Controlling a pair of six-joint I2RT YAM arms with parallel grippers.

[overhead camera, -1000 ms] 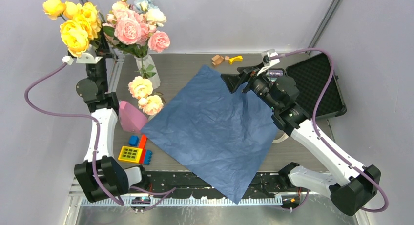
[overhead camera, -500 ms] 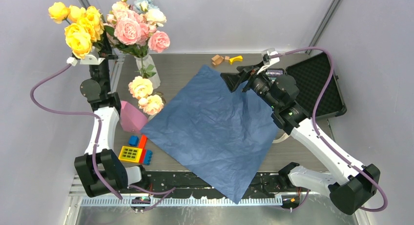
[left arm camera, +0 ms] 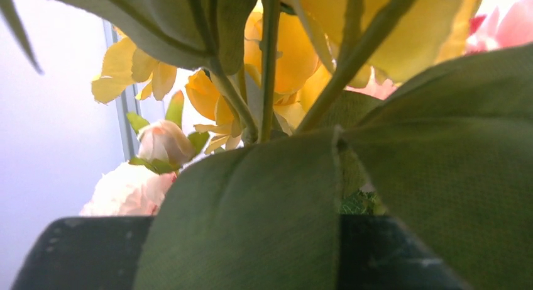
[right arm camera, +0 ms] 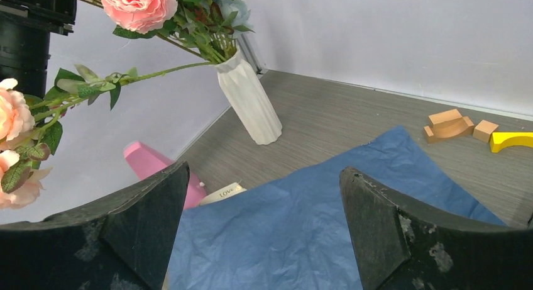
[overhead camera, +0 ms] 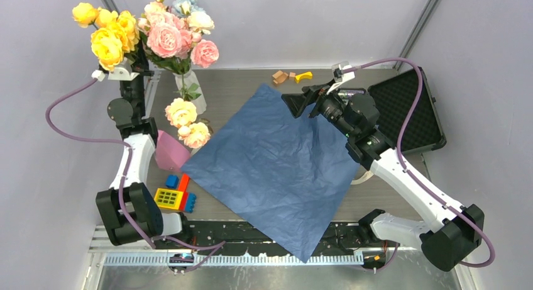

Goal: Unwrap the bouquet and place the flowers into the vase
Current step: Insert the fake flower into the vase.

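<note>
Yellow flowers [overhead camera: 108,35] held high far-left, seemingly clamped, blue wrap [overhead camera: 276,164] spread flat, white vase [right arm camera: 250,101] upright.

- My right tool [right arm camera: 264,172]: jaws wide apart, above blue paper [right arm camera: 302,239].
- Vase [right arm camera: 251,107] upright on surface [right arm camera: 352,120], holding pink blooms [right arm camera: 138,5].
- Pink cone [right arm camera: 148,161] left; wooden blocks [right arm camera: 449,123] right.

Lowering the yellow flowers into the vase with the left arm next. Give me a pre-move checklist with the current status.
1. Left gripper shut on yellow flowers: ok.
2. Wrap off the flowers, lying flat: ok.
3. Vase upright: ok.
4. Stem ends lined up over the vase mouth: cannot tell, out of sight.
5. Room left in the mouth: cannot tell; pink blooms already stand in it.
6. Right gripper open and away from the vase: ok.
</note>
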